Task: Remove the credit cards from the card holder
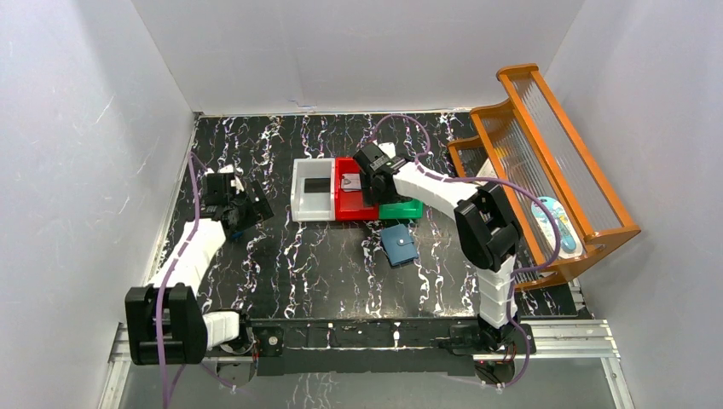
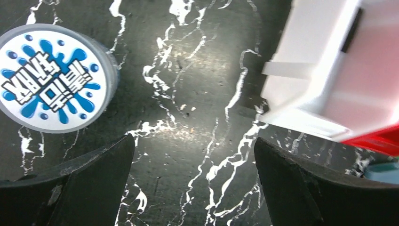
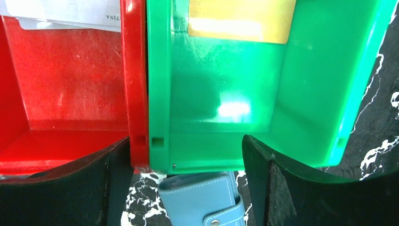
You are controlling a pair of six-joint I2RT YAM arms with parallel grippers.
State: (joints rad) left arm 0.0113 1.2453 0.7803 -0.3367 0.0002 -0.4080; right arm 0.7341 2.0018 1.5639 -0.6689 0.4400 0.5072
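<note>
Possibly against card holder (image 3: pixel 197 200): green tray (image 3: pixel 211 153).

Both arms stretch forward (left gripper (image 1: pixel 243 209) and right gripper (image 1: pixel 368 170) gaping wide).

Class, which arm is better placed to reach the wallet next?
Right: the right gripper, open, hangs over the trays beside the wallet; the left gripper is far off by the tin.

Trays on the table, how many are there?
3 in a row: white tray on the left, red tray in the middle, green tray on the right, partly under the arm.
</note>
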